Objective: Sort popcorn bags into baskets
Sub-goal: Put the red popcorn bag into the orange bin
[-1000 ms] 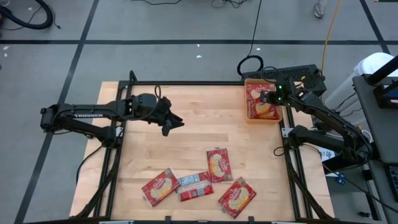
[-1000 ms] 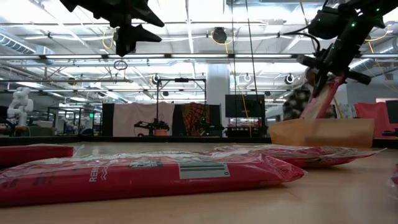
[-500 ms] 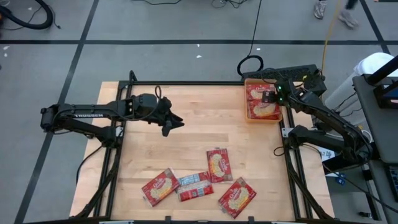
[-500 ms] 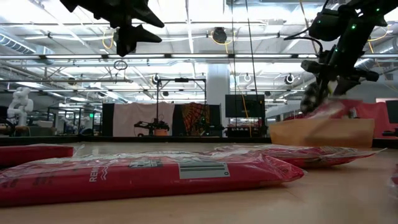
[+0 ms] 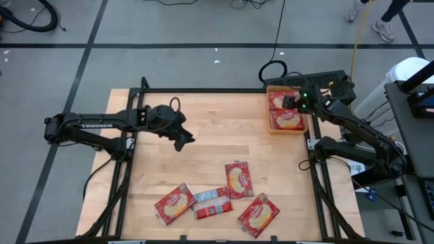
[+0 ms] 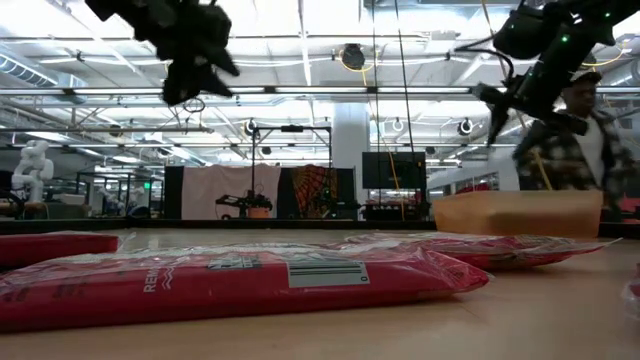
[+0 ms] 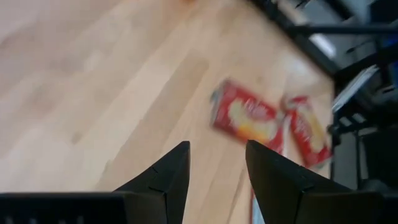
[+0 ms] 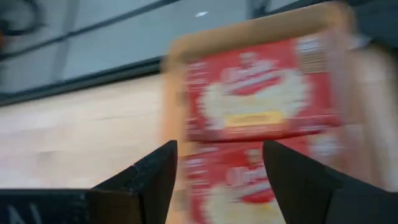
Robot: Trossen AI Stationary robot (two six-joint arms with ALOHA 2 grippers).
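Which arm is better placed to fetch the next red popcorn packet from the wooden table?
Left. The left hand hangs open and empty above the table, nearer the loose flat red popcorn packets. The right hand is open over the translucent orange plastic basket at the far corner.

Light wooden table [image 5: 210, 146], black frame round the edge. Orange basket [image 5: 285, 129] sitting in the far right corner, two red popcorn bags [image 5: 287, 120] lying flat in it. Well away from that basket, by the near edge: three more red bags, plus one grey-blue-side-up bag [image 5: 211, 195] wedged among them.
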